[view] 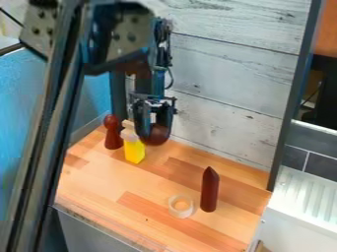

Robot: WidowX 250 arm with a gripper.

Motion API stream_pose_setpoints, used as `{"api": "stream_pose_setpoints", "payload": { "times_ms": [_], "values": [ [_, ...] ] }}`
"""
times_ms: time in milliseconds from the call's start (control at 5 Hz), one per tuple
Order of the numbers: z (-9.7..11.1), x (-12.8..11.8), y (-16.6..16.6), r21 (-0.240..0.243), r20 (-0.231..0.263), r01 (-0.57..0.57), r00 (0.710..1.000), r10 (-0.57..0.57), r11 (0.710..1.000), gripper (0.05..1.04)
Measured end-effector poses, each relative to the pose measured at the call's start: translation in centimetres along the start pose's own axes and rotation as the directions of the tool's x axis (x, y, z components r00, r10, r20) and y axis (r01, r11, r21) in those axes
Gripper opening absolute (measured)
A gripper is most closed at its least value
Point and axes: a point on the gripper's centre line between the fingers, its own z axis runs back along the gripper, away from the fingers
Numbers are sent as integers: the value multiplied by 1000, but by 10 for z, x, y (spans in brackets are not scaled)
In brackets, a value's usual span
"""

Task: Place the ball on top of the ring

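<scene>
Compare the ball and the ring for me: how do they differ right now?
The ball is dark reddish brown, while the ring is pale.
The ball looks solid; the ring is open in the middle, with wood showing through it.
The ball is held up in the gripper, whereas the ring lies flat on the wooden counter.
Both have a round outline.

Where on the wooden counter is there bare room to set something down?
The broadest bare patch of the counter lies between the yellow piece and the ring; another runs along the plank wall, behind the dark red pointed piece. It is crowded at the back left, where the round-headed red piece, yellow piece and hand with the ball bunch up.
</scene>
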Motion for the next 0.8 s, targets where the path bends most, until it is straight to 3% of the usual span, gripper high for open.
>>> {"api": "stream_pose_setpoints", "payload": {
  "times_ms": [200,400,600,800],
  "values": [
    [-4,-6,5,47,-86,24,996,-20,999,709],
    [-7,-10,10,54,-151,69,987,-60,996,709],
    [-25,-16,10,72,-229,136,966,-117,988,709],
    [-26,-21,9,56,-259,158,956,-139,986,709]
  ]
}}
